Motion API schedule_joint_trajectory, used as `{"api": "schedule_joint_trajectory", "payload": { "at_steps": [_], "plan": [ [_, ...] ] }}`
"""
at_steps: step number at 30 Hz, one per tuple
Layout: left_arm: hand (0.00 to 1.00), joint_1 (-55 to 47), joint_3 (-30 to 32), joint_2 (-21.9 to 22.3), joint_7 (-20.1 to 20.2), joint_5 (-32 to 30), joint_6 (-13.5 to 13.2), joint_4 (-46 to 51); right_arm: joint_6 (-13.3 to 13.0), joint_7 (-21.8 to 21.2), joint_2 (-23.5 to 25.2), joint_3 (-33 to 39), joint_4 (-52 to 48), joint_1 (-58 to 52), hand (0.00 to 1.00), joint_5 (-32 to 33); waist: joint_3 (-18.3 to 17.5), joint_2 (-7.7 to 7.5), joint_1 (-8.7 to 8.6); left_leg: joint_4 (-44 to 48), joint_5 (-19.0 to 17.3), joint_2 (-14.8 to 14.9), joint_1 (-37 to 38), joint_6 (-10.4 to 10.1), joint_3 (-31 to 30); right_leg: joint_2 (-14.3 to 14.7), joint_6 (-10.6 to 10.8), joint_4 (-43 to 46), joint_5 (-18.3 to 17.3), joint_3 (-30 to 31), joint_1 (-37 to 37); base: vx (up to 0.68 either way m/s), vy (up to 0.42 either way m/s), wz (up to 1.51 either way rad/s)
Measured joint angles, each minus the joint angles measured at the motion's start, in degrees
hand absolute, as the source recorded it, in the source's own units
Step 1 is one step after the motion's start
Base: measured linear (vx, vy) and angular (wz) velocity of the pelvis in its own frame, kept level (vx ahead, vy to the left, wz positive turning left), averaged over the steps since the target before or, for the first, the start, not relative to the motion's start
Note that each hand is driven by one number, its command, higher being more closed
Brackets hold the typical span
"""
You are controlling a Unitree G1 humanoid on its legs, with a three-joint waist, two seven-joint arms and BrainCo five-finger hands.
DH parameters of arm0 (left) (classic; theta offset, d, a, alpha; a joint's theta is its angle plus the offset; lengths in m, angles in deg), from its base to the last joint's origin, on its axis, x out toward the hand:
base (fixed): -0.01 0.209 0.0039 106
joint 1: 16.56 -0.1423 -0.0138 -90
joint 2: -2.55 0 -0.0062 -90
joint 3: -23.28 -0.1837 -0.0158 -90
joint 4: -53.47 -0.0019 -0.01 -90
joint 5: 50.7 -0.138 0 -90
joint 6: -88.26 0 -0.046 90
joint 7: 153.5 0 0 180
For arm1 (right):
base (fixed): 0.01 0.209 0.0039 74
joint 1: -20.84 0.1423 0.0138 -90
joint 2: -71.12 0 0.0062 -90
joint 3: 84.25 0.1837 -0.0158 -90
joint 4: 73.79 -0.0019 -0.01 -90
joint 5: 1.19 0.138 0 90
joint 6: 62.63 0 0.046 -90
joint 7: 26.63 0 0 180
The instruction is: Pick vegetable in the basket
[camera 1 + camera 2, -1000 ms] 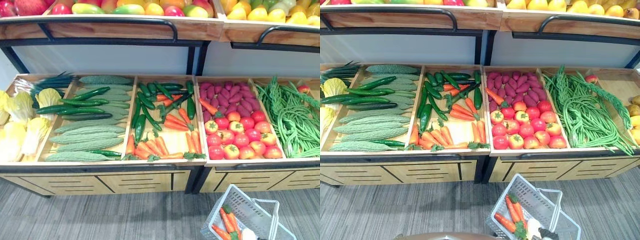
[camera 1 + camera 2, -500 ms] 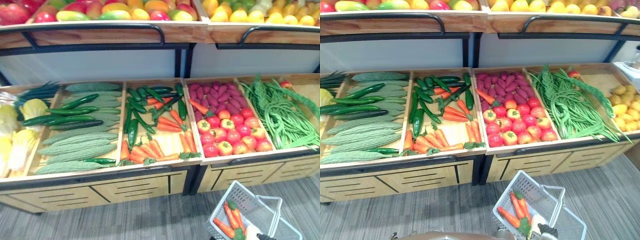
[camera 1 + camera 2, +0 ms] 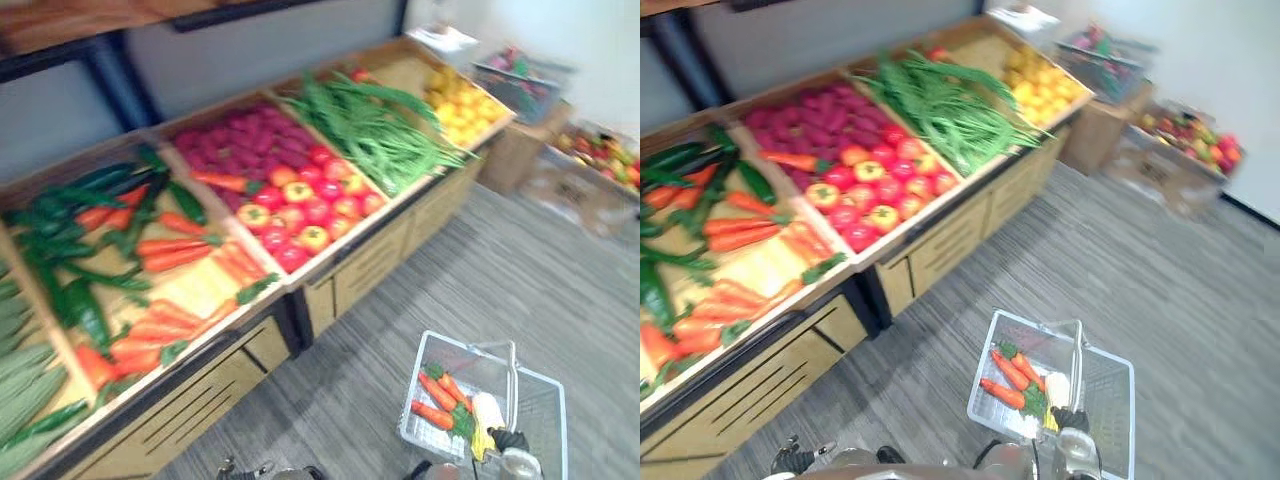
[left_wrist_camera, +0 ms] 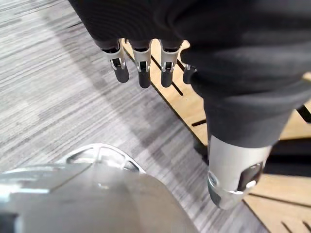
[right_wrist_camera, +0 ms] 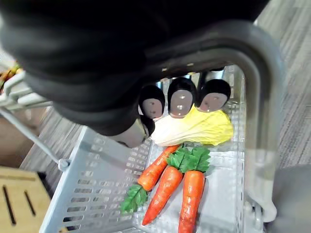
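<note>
Right hand [image 5: 181,101] is clamped on the grey handle [image 5: 260,97] of the basket [image 5: 97,189]; through its wrist camera I see the dark-tipped fingers curled under the bar with the thumb tucked in beside them. Looking down past those fingers, the basket holds three carrots [image 5: 167,187] lying side by side with two green tops bunched together and the third at the opposite end, and a pale yellow cabbage [image 5: 204,127] lying across them at the end with the two tops, just under my fingertips. The carrots touch one another and rest on the slotted bottom, near one side wall.

From the head camera, the basket [image 3: 535,400] shows low on my right over the grey striped floor [image 3: 560,260], well apart from the wooden stand [image 3: 370,265], with the second handle standing up across its middle.

On the stand I can make out a carrot pile [image 3: 170,250] mixed with dark green vegetables, then a crate of tomatoes [image 3: 300,215] with purple-red vegetables behind them, then green beans [image 3: 375,130], and yellow produce [image 3: 465,105] at the far end. Cardboard boxes [image 3: 590,170] of mixed produce sit on the floor beyond the stand.

My left hand [image 4: 142,73] hangs with its fingers straight and slightly apart, thumb out to one side, holding nothing; it points down at the floor just beside the slotted wooden front of the stand.
</note>
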Motion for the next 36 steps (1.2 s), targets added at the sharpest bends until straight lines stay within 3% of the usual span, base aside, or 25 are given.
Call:
{"api": "schedule_joint_trajectory", "payload": {
  "at_steps": [1,2,3,5,7,9,11,12,15,19,22,25,30,36],
  "plan": [
    [0.0,-0.28,0.21,0.4,0.16,-0.03,-0.08,-0.07,-0.01,-0.01,0.3,-0.55,0.0,0.52,1.0,-0.48,-1.03,0.95,0.54,-1.84,2.07,1.6,-0.02,-0.6,4.23,2.56,0.68,-6.14,-1.7,-0.21,1.2,-0.08,-0.269,-1.57],
    [0.0,-0.51,0.26,-0.19,0.3,0.02,-0.17,0.06,0.04,0.01,0.3,-1.42,0.06,0.24,1.0,-0.62,-1.06,-0.51,0.06,-1.44,2.75,1.28,0.12,-1.33,7.48,0.36,2.16,-5.38,-5.13,-1.83,1.18,-0.08,-0.327,-1.45],
    [0.0,-0.05,0.25,-0.52,0.27,0.03,-0.12,0.09,0.06,0.0,0.22,-1.78,0.1,0.07,1.0,-0.66,-0.77,-0.95,-0.19,-0.43,2.68,1.66,0.21,-1.4,8.7,-0.04,3.61,-6.15,-6.07,-2.2,1.25,-0.02,-0.295,-1.07],
    [0.0,1.25,0.38,0.01,0.0,0.04,0.55,-0.83,0.21,0.02,0.03,-2.89,0.41,-1.52,1.0,-0.74,-0.04,0.96,-1.09,1.93,4.02,5.71,0.99,-2.33,9.66,5.75,0.58,-11.35,-3.7,-0.75,2.66,0.01,-0.308,-0.77],
    [0.0,1.09,0.4,-0.12,-0.05,0.04,0.68,-1.24,0.11,0.03,0.47,-4.53,-0.23,-3.27,1.0,-0.73,0.1,0.75,-1.84,4.74,5.37,8.74,2.12,-1.92,9.3,9.15,-0.58,-15.5,-2.73,0.85,5.56,-0.01,-0.246,-0.63],
    [0.0,1.14,0.42,-0.2,-0.15,0.05,0.66,-1.2,0.01,0.08,0.85,-4.6,-0.33,-4.73,1.0,-0.73,-0.43,1.53,-2.48,7.64,6.54,10.86,2.79,-2.51,6.5,11.22,-1.15,-17.82,-2.38,3.2,6.93,-0.03,-0.179,-0.66],
    [0.0,0.99,1.02,0.15,-0.13,0.05,0.63,-1.21,-0.09,0.07,0.58,-5.36,-0.32,-5.0,1.0,-0.72,-0.17,1.13,-2.56,10.55,8.29,11.98,3.05,-3.16,3.92,12.17,-1.59,-19.1,-1.94,5.92,7.28,-0.02,-0.102,-0.86],
    [0.0,0.73,2.21,0.36,-0.29,0.16,0.56,-1.13,-0.16,-0.01,0.75,-7.69,-0.18,-4.78,1.0,-0.75,0.16,0.48,-1.85,14.78,8.44,10.7,0.7,-4.66,-7.16,12.47,-1.83,-21.3,-0.16,11.39,8.3,-0.01,-0.067,-1.41],
    [0.0,-0.28,1.94,1.92,-1.94,2.13,-0.17,0.07,-0.72,-0.29,-0.26,-9.12,-0.11,-4.29,1.0,-1.97,0.41,0.81,-1.13,8.39,4.22,-1.96,-0.61,-7.68,-35.2,12.17,-0.88,-22.74,2.7,21.84,8.55,0.0,0.032,-1.93],
    [0.0,-0.27,1.6,2.28,-1.88,2.26,-0.47,1.05,-1.05,-0.67,-0.87,-9.04,-0.12,-4.97,1.0,-2.16,0.46,2.27,-1.13,-0.79,3.86,-4.96,-1.19,-7.46,-47.13,14.69,0.72,-23.51,3.91,27.93,6.8,-0.05,0.152,-1.02],
    [0.0,0.35,1.45,2.5,-1.69,2.21,-0.5,1.09,-1.4,-0.96,-1.18,-8.94,-0.23,-5.51,1.0,-2.16,-0.27,3.37,-1.1,-7.75,1.32,-5.75,-0.32,-5.86,-49.02,15.11,3.06,-26.9,6.42,30.52,4.91,-0.02,0.299,-0.66],
    [0.0,0.33,1.57,1.65,-1.7,2.11,-0.42,0.9,-1.97,-1.2,-0.15,-8.77,-0.39,-6.16,1.0,-2.16,-0.42,1.4,-1.25,-9.8,2.69,-9.14,-0.25,-4.0,-46.69,12.11,4.66,-31.36,11.09,31.4,5.17,0.0,0.238,-0.24],
    [0.0,0.6,-0.32,1.82,-1.33,1.8,-0.57,0.86,-2.87,-1.41,-0.32,-8.44,-0.56,-6.6,1.0,-2.18,-0.46,2.08,-1.46,-11.81,3.26,-12.66,2.07,-3.09,-46.63,9.22,5.93,-31.93,11.95,31.53,6.83,0.04,0.15,0.03],
    [0.0,0.6,-1.46,0.41,-0.08,1.27,-0.66,-1.29,-2.91,-2.63,0.22,-8.83,-0.62,-5.52,1.0,-2.75,-0.09,0.96,-1.13,-12.25,3.02,-12.56,4.03,-2.69,-41.74,9.21,5.78,-26.87,11.81,33.62,3.81,-0.01,0.045,-0.35]
  ]
}}
